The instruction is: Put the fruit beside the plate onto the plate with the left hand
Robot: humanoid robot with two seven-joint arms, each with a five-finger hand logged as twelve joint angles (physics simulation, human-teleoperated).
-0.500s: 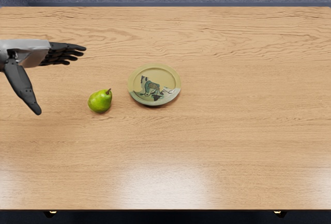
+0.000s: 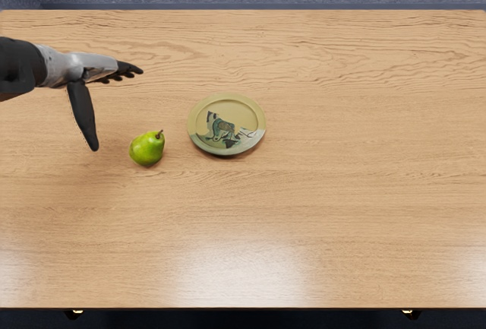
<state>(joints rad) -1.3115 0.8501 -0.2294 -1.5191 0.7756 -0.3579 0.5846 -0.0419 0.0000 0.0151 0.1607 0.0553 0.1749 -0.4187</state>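
Green, stem-tipped pear (image 2: 146, 148) sits on the wooden table (image 2: 342, 215) just left of the round yellow-green patterned plate (image 2: 226, 99) — close, not touching. Your left hand (image 2: 89, 71) hovers open, fingers straight, thumb hanging, holding nothing — the pear lies nearer the camera and plateward of it.

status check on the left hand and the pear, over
Left hand open, holding nothing, up-left of the pear. The pear on the table beside the plate, untouched. Nothing between them. Right arm out of view.
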